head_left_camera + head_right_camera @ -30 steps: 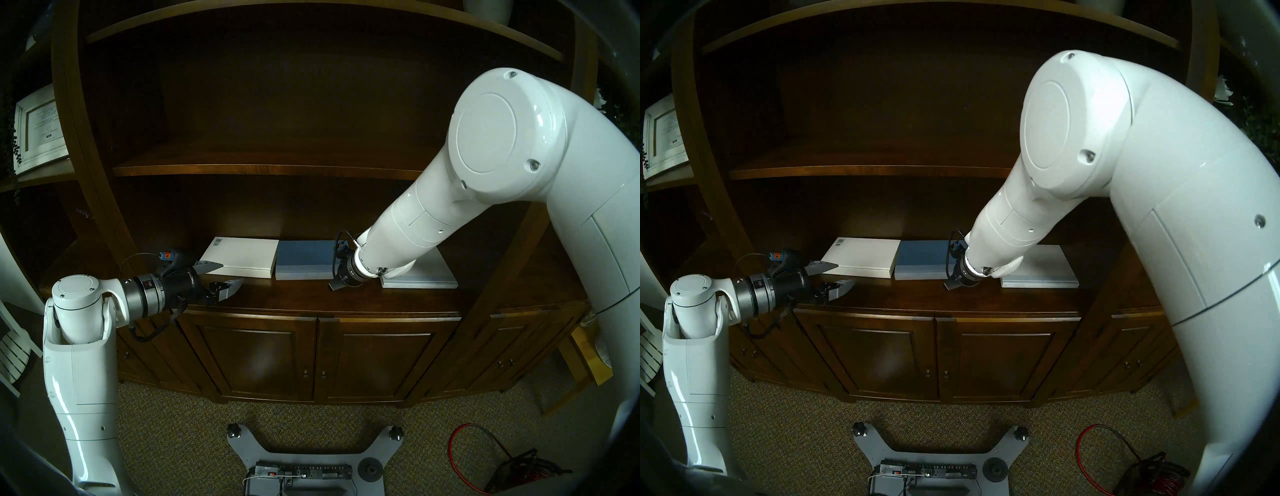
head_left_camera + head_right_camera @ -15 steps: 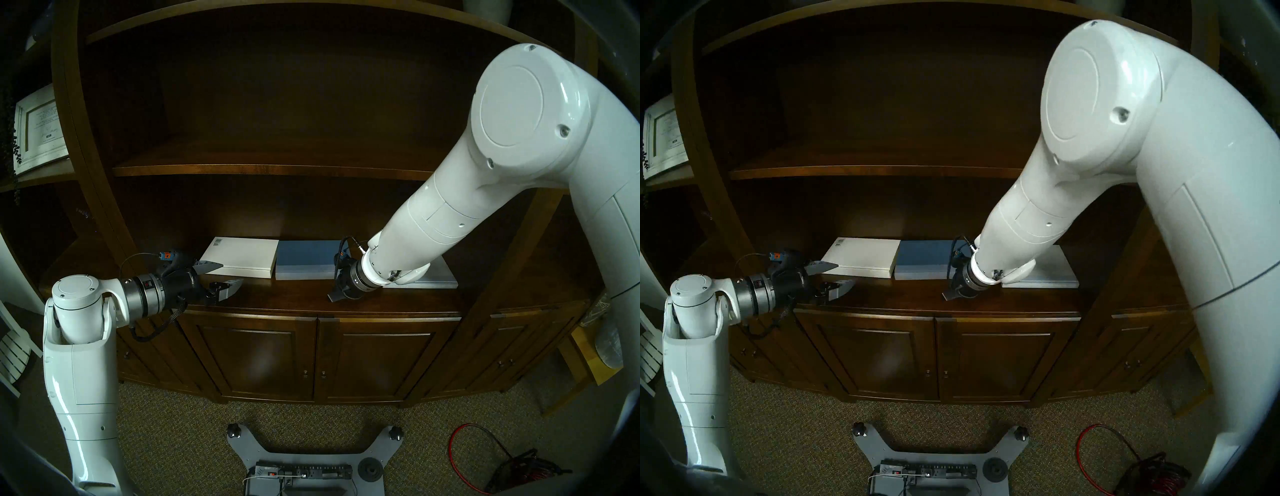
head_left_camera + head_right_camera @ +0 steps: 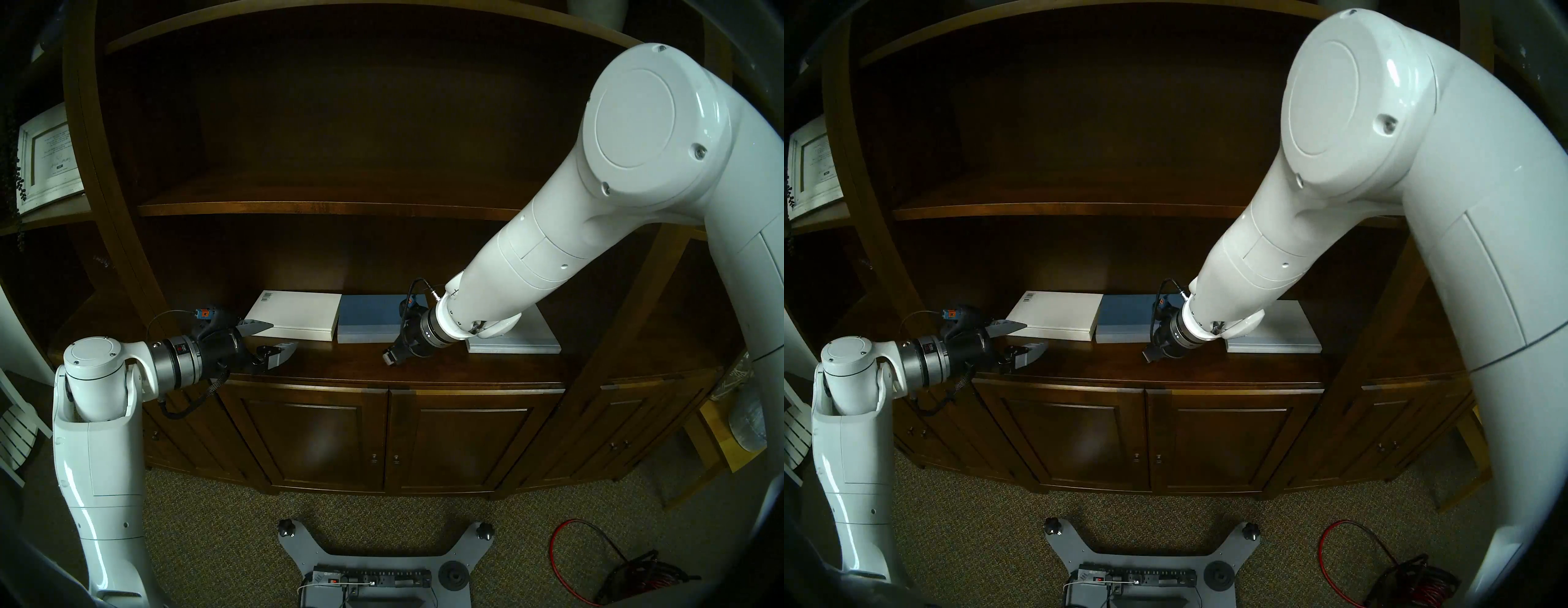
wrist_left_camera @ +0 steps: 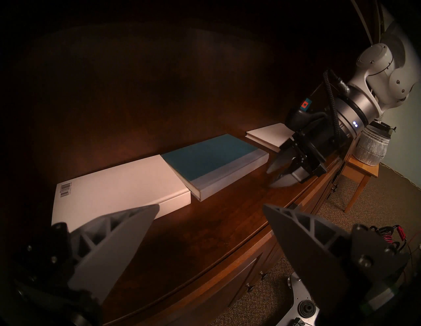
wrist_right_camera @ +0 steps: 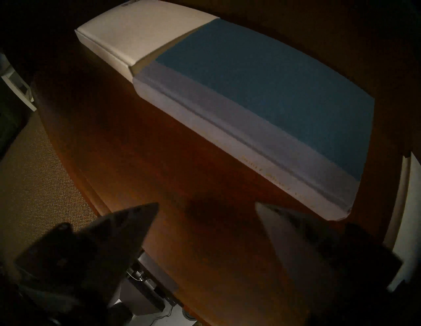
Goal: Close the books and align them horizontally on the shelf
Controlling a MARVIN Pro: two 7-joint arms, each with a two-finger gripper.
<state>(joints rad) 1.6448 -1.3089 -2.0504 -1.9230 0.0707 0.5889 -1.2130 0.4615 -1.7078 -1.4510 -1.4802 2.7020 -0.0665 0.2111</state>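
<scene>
Right gripper (image 3: pixel 392 356): being held just above bare wood in front of the blue book's near right corner; fingers being kept apart with nothing between them, as the right wrist view shows
Left gripper (image 3: pixel 271 342): being held low at the white barcode book's near left corner; jaws being kept wide apart and empty; whether a fingertip touches the cover cannot be told
Blue book (image 3: pixel 375 316): lying closed and flat in the middle, pale spine strip facing the front
Barcode book (image 3: pixel 297 314): lying closed, its right edge touching the blue book
Third white book (image 3: pixel 539 335): lying closed, partly hidden by the right arm, a gap being left between it and the blue book
Shelf (image 3: pixel 339 363): all three books being carried in one row
Progress: closing is judged done; the gap and slightly uneven front edges are judged still waiting to be evened
</scene>
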